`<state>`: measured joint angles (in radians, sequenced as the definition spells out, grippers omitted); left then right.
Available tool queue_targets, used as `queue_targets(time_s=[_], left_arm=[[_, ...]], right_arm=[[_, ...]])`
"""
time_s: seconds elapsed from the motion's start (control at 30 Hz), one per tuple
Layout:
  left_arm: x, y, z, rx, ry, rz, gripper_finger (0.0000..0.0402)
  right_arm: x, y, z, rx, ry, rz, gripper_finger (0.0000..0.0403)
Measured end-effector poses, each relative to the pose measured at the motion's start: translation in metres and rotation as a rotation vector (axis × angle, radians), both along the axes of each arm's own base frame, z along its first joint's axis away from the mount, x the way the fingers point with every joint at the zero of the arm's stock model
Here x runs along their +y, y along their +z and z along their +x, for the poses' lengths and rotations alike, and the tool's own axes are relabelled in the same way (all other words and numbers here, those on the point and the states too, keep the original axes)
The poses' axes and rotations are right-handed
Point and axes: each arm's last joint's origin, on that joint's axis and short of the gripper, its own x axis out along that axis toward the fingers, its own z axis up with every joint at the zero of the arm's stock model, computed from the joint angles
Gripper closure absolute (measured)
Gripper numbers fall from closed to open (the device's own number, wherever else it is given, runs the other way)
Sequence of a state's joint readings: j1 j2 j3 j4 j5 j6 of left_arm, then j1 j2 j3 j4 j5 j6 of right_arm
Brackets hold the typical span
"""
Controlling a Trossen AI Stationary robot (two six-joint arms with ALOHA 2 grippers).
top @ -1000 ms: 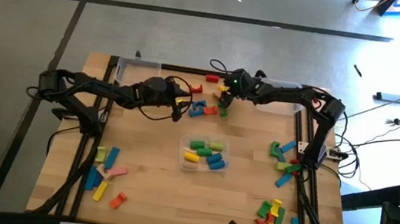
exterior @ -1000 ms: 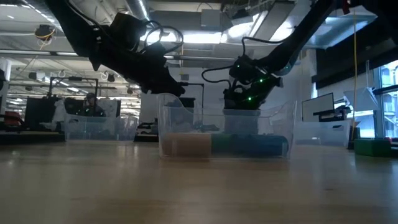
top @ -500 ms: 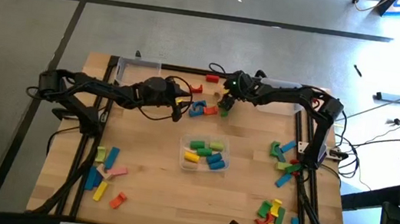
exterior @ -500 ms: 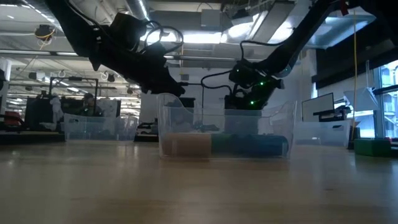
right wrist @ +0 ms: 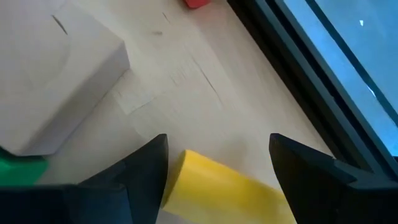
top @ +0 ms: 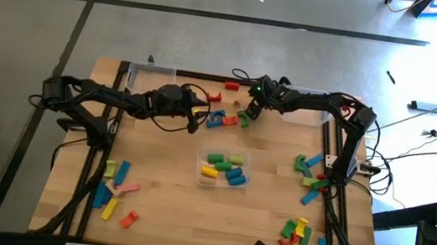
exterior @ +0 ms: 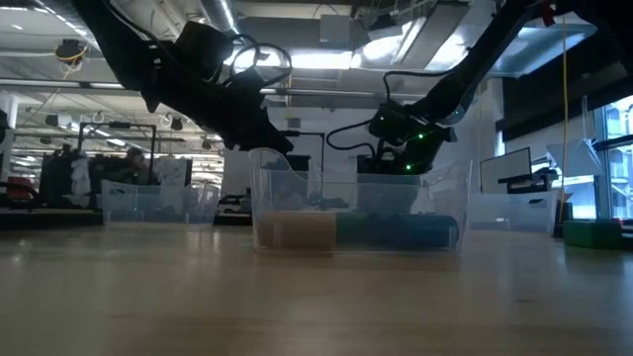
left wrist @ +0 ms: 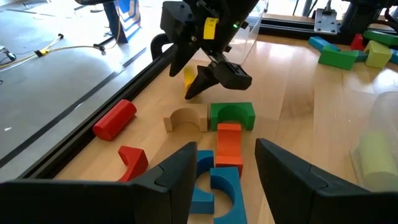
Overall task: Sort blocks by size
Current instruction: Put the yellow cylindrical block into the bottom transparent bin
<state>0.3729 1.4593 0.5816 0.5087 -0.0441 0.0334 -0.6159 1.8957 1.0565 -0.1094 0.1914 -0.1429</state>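
Observation:
My right gripper (top: 247,113) hangs over the far middle of the table, open around a yellow block (right wrist: 217,186) beside a plain wooden arch (left wrist: 185,118) and a green arch (left wrist: 232,114). My left gripper (top: 199,117) hovers open just left of that cluster. Its fingers stand above either side of an orange block (left wrist: 229,144) and blue arch pieces (left wrist: 214,186), touching nothing. A red cylinder (left wrist: 114,119) and a red piece (left wrist: 134,160) lie by the table's far rail. My right gripper has the yellow block between its two fingers (right wrist: 146,165), one end (right wrist: 181,167) right by one fingertip. The fingers slant down from the table's right and near side. The block sits tilted, low over the table (left wrist: 188,78); whether it touches the wood I cannot tell.
A clear bin (top: 223,167) with green, yellow and blue blocks stands mid-table. Two more clear bins (top: 150,74) (top: 305,108) stand at the far edge. Loose blocks lie near left (top: 114,187), at the right (top: 310,172) and near right (top: 298,235).
My right gripper has turned a little at the wrist while staying beside the wooden arch, the yellow block still between its fingers.

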Motion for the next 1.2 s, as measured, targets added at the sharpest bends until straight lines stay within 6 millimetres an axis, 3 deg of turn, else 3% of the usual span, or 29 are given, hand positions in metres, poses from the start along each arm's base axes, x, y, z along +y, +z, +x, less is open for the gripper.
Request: queue_targets(time_s=[0.23,0.63,0.9,1.2], left_arm=[[0.000,0.000,0.000,0.002,0.000,0.000,0.0243],[0.000,-0.001,0.000,0.006,0.001,-0.002,0.0243],[0.000,-0.001,0.000,0.006,0.001,-0.002,0.0243],[0.000,-0.001,0.000,0.006,0.001,-0.002,0.0243]], right_arm=[[-0.002,0.016,0.004,0.056,0.033,0.015,0.0130],[0.001,0.046,-0.001,0.331,0.130,0.135,0.0130],[0.010,0.044,-0.012,0.472,0.252,0.234,0.0130],[0.016,0.018,-0.022,0.541,0.360,0.211,0.0130]])
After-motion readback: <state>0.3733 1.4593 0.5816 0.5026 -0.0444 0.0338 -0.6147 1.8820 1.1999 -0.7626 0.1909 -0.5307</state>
